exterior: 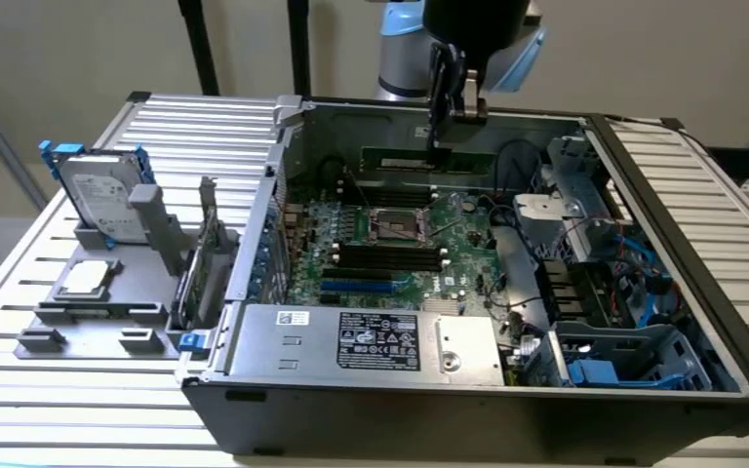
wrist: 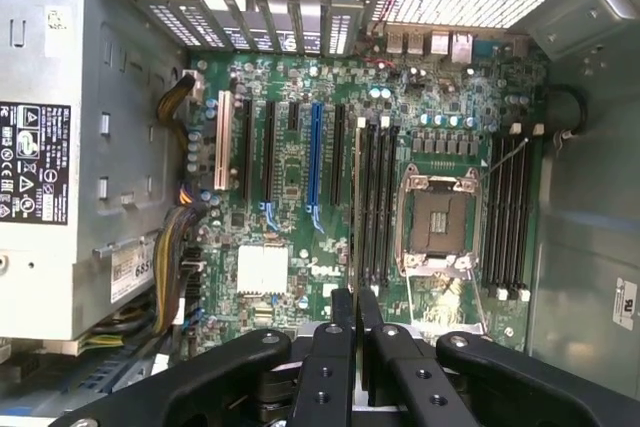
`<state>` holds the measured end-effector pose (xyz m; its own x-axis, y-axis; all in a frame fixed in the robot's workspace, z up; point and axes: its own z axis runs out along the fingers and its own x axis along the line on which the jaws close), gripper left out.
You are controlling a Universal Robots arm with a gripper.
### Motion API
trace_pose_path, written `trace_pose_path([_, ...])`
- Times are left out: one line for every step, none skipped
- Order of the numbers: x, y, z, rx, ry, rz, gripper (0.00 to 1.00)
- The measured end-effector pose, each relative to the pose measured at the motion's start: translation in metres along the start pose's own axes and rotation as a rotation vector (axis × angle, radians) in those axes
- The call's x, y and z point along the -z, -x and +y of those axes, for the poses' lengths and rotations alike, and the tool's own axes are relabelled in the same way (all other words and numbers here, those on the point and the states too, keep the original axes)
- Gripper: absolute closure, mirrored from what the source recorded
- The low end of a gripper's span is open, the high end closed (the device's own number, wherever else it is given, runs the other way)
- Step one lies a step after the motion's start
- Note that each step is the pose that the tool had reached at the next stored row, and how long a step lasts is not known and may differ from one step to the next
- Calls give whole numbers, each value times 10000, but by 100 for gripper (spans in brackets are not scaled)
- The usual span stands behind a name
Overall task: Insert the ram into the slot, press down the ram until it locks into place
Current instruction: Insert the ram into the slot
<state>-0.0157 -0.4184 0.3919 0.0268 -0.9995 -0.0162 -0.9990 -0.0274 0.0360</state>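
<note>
**Open tower case lying on its side, seen from the room.** The black two-finger gripper (exterior: 440, 144) hangs above the motherboard. Its jaws are pinched almost together on the upper edge of the ram (exterior: 413, 159), a long, thin green circuit-board stick held level and clear of the board.

From the wrist, the ram (wrist: 357, 202) appears edge-on. It runs parallel to and just beside the slot (wrist: 374, 205), a narrow black memory socket in a row of like sockets. In the exterior view the slot (exterior: 388, 257) lies at six o'clock of the square silver CPU socket (exterior: 397, 226). Which socket of the row is intended cannot be told.

Done well, this step likely calls for keeping the stick square to the socket so that both ends meet it together, then pressing straight down.

Nearby are:
- a shorter blue slot (exterior: 364, 286), at six o'clock of the row;
- looped black cables (exterior: 521, 156), at three o'clock of the gripper;
- a grey power-supply box (exterior: 362, 339), nearest the viewer.

None of these appears to cross the way down.
</note>
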Motion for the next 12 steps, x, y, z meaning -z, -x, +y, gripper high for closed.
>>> trace_pose_path([-12,0,0,1,-27,5,87])
trace_pose_path([-26,0,-1,1,-58,9,87])
trace_pose_path([-42,0,-2,1,-85,13,87])
trace_pose_path([-56,-1,-2,2,-105,17,87])
trace_pose_path([-70,-1,-2,1,-137,20,87])
trace_pose_path([-85,-1,0,2,-177,21,87])
trace_pose_path([-102,-1,18,3,-216,21,87])
trace_pose_path([-120,0,46,4,-246,22,87])
trace_pose_path([-139,0,79,4,-264,24,87])
trace_pose_path([-159,1,114,4,-273,23,87])
trace_pose_path([-179,1,139,3,-275,23,87])
trace_pose_path([-197,1,153,4,-275,24,87])
